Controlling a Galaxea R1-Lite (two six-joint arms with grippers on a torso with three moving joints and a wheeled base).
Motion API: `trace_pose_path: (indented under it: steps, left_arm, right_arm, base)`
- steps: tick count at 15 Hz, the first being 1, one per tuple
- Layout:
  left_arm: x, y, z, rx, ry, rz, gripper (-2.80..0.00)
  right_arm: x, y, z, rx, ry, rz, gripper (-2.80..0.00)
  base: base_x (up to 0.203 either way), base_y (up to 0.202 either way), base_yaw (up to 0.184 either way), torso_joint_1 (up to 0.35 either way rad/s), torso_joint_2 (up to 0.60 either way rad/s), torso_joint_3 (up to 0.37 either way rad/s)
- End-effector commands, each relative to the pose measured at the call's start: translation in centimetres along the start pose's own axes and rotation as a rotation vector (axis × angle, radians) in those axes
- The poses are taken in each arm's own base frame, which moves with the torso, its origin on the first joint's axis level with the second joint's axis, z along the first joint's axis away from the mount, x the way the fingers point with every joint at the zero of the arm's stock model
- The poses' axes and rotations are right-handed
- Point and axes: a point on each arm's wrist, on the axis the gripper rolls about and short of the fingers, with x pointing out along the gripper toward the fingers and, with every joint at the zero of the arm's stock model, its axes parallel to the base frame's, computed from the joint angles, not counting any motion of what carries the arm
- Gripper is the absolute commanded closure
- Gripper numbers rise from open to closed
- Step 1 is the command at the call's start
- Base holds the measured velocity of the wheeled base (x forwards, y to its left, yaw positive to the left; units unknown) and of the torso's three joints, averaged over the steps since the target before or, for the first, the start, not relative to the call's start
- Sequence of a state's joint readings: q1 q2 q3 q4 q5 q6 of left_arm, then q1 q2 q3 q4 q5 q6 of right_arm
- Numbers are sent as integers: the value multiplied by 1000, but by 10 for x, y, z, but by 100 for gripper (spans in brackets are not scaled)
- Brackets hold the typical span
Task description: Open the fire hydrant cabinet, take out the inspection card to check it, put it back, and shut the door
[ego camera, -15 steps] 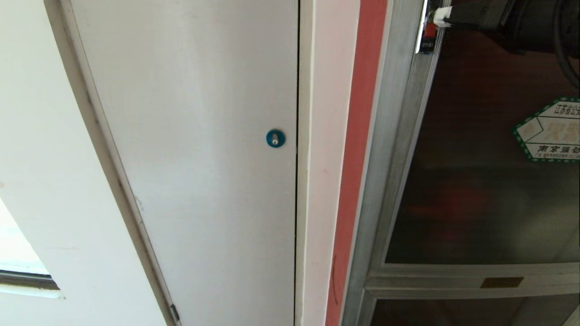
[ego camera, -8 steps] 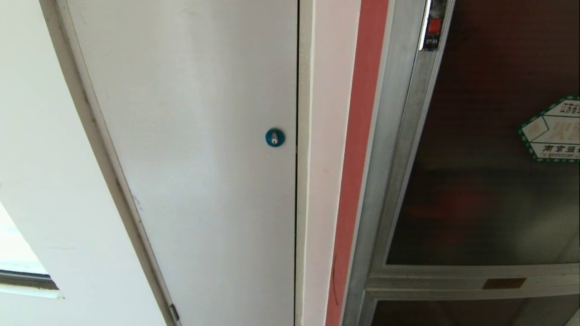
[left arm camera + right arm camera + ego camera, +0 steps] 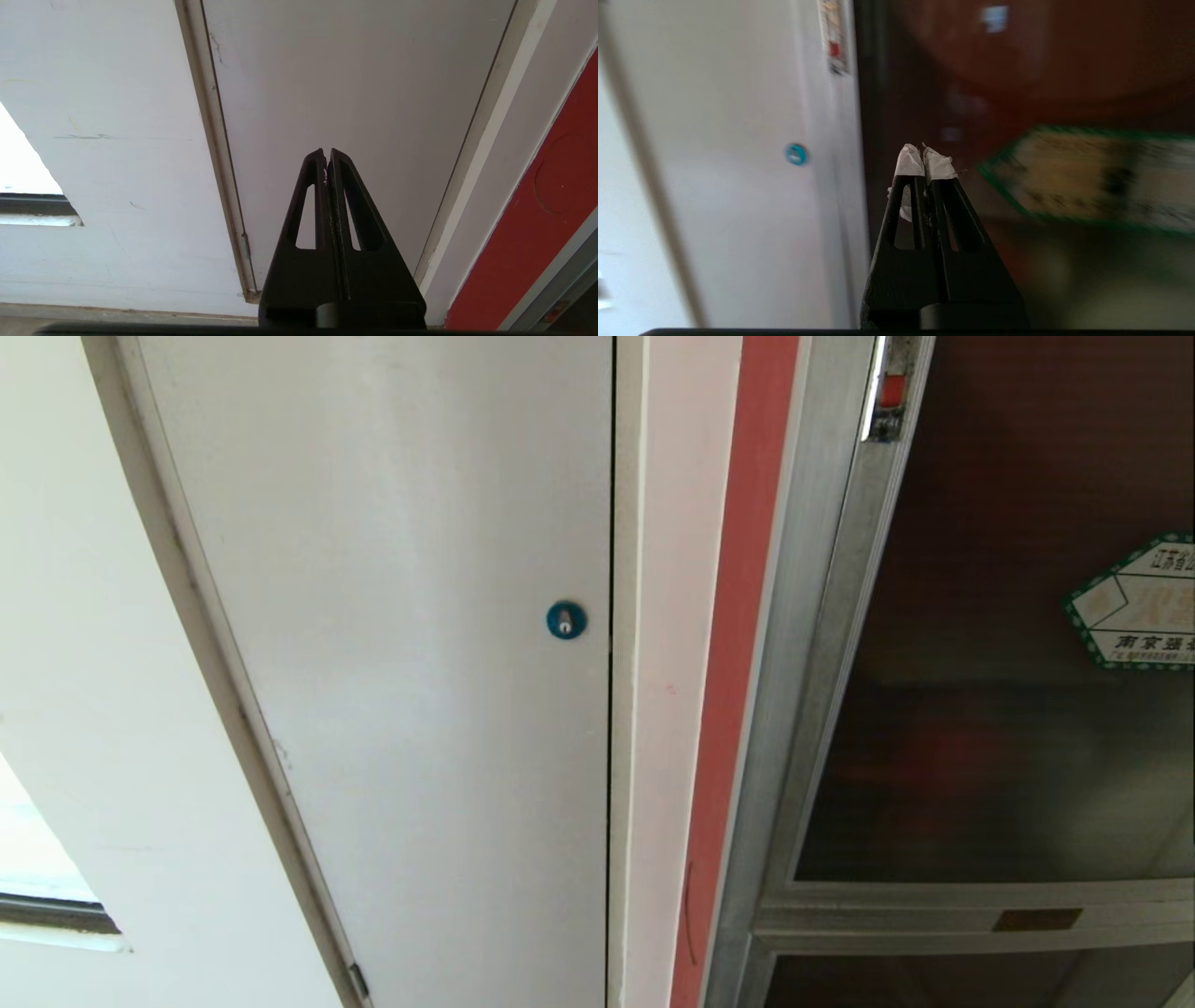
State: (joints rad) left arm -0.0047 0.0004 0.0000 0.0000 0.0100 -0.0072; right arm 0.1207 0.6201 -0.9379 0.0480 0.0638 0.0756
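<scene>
— Silver aluminium framing is seen down the right of the head view, where the fire hydrant cabinet [image 3: 794, 644] is edged by a red strip [image 3: 738, 663]. What is shown of its front?

— The door [image 3: 1008, 737], dark tinted glass in that frame, is seen shut. A small red latch [image 3: 892, 390] is set at its upper left corner, and a green-bordered hexagonal sticker [image 3: 1134, 607] is fixed on the glass at the right edge. The inspection card is shown in none of the views.

— Are the arms caught from the head?

— Neither is. Only the wrist views give them. The left gripper [image 3: 327, 156] is seen with its black fingers pressed together on nothing, pointed at a plain white door [image 3: 345, 84] low down near the floor. A slice of the red strip is caught at the side of that view.

— And the other?

— The right gripper [image 3: 924, 154] is likewise closed and empty, its white-wrapped fingertips [image 3: 909, 161] held before the dark glass, clear of it, with the sticker blurred to one side and the latch further off.

— What is given of the room?

— A blue round lock [image 3: 567, 620] is set on the white door, which is flanked by a white painted wall [image 3: 84, 691]. A bright opening with a dark sill [image 3: 51, 910] is seen at lower left.
</scene>
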Motion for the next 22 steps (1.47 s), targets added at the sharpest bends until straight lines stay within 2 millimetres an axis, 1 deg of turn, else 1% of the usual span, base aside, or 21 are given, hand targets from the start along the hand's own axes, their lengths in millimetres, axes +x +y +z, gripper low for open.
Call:
trace_pose_path:
  steps: [1, 3, 5, 6, 9, 11, 16, 18, 20, 22]
  left_arm:
    - [0, 0, 0, 0, 1, 1, 0]
    - [0, 0, 0, 0, 0, 1, 0]
    - [0, 0, 0, 0, 0, 1, 0]
    - [0, 0, 0, 0, 0, 1, 0]
    - [0, 0, 0, 0, 1, 1, 0]
    - [0, 0, 0, 0, 0, 1, 0]
    - [0, 0, 0, 0, 0, 1, 0]
    - [0, 0, 0, 0, 0, 1, 0]
    - [0, 0, 0, 0, 0, 1, 0]
    - [0, 0, 0, 0, 0, 1, 0]
  right_arm:
    - [-60, 4, -29, -59, -95, -62, 0]
    - [-75, 3, -64, -139, -66, -92, 0]
    - [-79, 2, -95, -188, -7, -114, 0]
    - [-82, 1, -108, -197, 6, -116, 0]
    - [-90, 0, -152, -200, 59, -77, 0]
    - [-90, -2, -183, -193, 111, -56, 0]
    - [-84, -8, -228, -209, 197, -49, 0]
    - [-84, -9, -230, -218, 184, -62, 0]
    - [-85, -10, -235, -242, 239, -90, 0]
    - [-86, -10, -239, -213, 283, -99, 0]
  base:
    - [0, 0, 0, 0, 0, 0]
    - [0, 0, 0, 0, 0, 0]
    - [0, 0, 0, 0, 0, 0]
    - [0, 0, 0, 0, 0, 0]
    - [0, 0, 0, 0, 0, 0]
    - [0, 0, 0, 0, 0, 0]
    - [0, 0, 0, 0, 0, 0]
    - [0, 0, 0, 0, 0, 0]
    - [0, 0, 0, 0, 0, 0]
    - [0, 0, 0, 0, 0, 0]
